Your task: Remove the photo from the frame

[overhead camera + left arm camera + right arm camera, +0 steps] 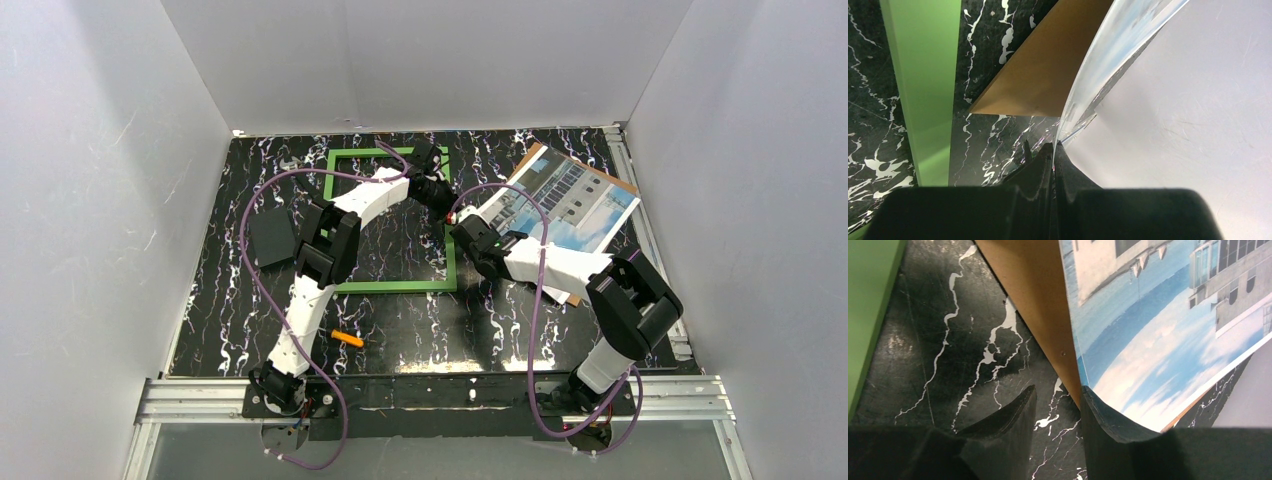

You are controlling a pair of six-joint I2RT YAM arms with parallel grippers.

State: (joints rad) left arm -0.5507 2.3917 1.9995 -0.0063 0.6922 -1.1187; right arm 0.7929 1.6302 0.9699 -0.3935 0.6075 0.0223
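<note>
The green frame [390, 287] lies flat on the black marbled table, and its strip shows in the left wrist view [923, 75] and the right wrist view [868, 290]. The photo [570, 200] of a white building under blue sky lies to its right on the brown backing board [535, 155]. My left gripper [440, 195] reaches across the frame and is shut [1054, 145] on the thin glossy edge of the photo [1120, 45], above the board [1048, 70]. My right gripper [462, 225] is open [1058, 395] at the corner of the board [1033, 305] and photo [1168, 330].
A dark square pad [272, 238] lies left of the frame. A small orange item [347, 338] lies near the front. White walls enclose the table, and a metal rail [640, 190] runs along its right side.
</note>
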